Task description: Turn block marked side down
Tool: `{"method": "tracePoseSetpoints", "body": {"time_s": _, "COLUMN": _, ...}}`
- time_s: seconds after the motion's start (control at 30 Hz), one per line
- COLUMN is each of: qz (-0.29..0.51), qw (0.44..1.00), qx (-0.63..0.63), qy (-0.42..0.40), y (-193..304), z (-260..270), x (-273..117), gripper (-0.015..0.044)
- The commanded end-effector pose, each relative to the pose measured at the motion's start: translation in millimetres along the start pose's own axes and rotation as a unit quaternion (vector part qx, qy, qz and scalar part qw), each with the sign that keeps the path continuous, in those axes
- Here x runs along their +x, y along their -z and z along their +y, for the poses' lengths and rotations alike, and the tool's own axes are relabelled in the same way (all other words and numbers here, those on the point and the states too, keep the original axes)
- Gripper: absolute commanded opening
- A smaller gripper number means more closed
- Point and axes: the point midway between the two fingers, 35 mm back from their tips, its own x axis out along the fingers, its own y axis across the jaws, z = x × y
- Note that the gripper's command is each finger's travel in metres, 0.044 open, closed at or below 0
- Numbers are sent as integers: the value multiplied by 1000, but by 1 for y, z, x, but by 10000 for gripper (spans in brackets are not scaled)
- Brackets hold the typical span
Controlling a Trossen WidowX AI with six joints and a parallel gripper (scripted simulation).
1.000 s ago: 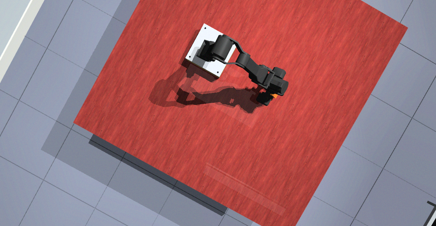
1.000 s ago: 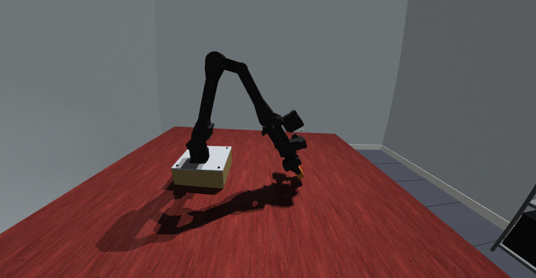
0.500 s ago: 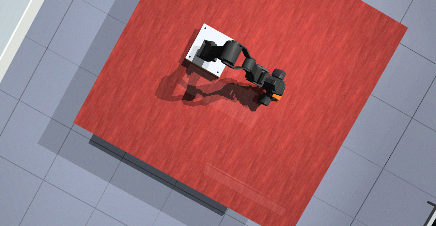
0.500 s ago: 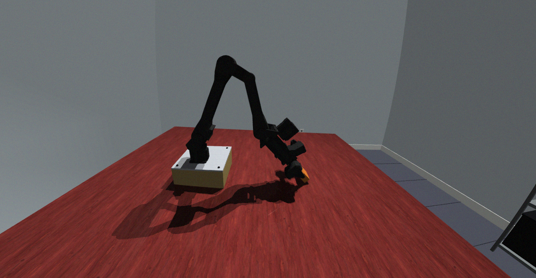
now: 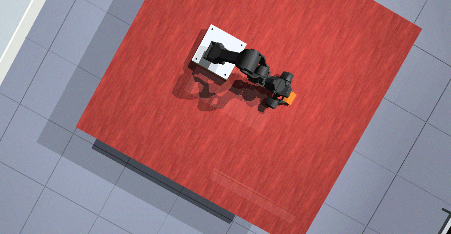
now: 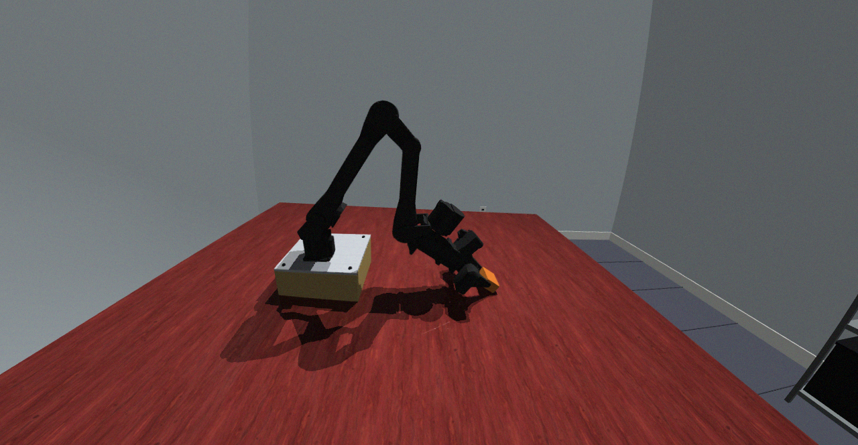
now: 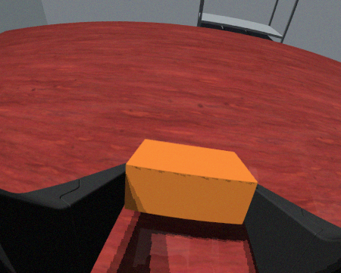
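An orange block (image 5: 291, 98) (image 6: 488, 277) (image 7: 190, 185) is gripped between the two black fingers of my gripper (image 5: 282, 100) (image 6: 478, 281) (image 7: 188, 180). The gripper is tilted low, close to the red table (image 5: 315, 43) (image 6: 539, 352) (image 7: 140, 81), and the block sits just above or at the table's surface. In the wrist view only plain orange faces show; no mark is visible on them. The gripper is shut on the block.
The arm's base stands on a white-topped box (image 5: 230, 41) (image 6: 348, 256) near the table's middle. A dark metal rack (image 6: 834, 358) (image 7: 251, 0) stands on the floor beyond the table's edge.
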Motion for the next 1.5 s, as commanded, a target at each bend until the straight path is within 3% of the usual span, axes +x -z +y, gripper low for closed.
{"method": "tracePoseSetpoints", "body": {"time_s": 0.0, "qz": -14, "qw": 1000, "qx": -3, "qy": -1, "y": 12, "z": 0, "x": -1, "gripper": 0}}
{"method": "tracePoseSetpoints", "body": {"time_s": 0.4, "qz": -91, "qw": 996, "qx": -7, "qy": -1, "y": 16, "z": -2, "x": -16, "gripper": 0}}
{"method": "tracePoseSetpoints", "body": {"time_s": 1.0, "qz": -96, "qw": 995, "qx": -7, "qy": -1, "y": 12, "z": -2, "x": -19, "gripper": 0}}
{"method": "tracePoseSetpoints", "body": {"time_s": 1.47, "qz": -96, "qw": 995, "qx": -7, "qy": -1, "y": 12, "z": -2, "x": -19, "gripper": 367}}
